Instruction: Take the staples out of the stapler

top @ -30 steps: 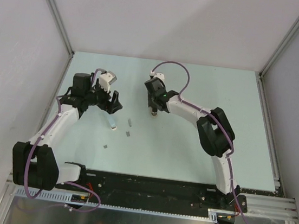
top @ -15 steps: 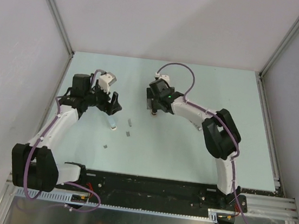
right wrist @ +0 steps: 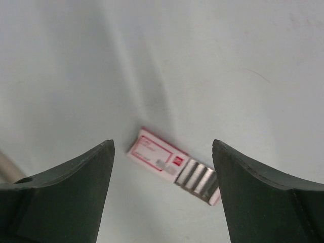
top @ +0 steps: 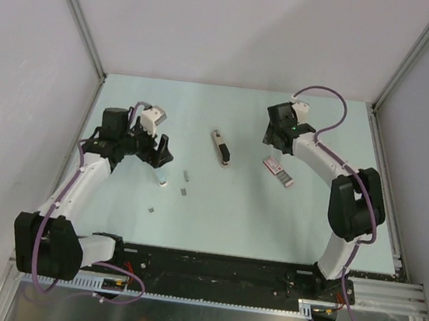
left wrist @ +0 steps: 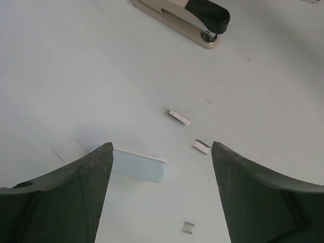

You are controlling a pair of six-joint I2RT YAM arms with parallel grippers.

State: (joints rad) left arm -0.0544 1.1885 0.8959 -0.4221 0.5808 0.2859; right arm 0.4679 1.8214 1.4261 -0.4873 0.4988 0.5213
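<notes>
Left of the table (top: 268, 230) centre, staples (top: 185, 191) are lying loose near the stapler (top: 220, 147); the left gripper (left wrist: 161, 146) and right gripper (right wrist: 162, 144) are gaping empty.

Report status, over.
Left gripper, right gripper: jaws open, empty. Small grey metal staple strips loose on pale tabletop. Beige-and-black stapler lying free, nothing blocking.

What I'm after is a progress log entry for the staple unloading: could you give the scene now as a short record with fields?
stapler: lying on the table, mid-field, nothing gripping it
staples: three loose grey bits on the surface, near the left arm
pale blue oblong: flat, beside the staples
staple box: pink, slid partly open, silver strips showing
left end effector: open, empty, over the staples
right end effector: open, empty, over the staple box
</notes>
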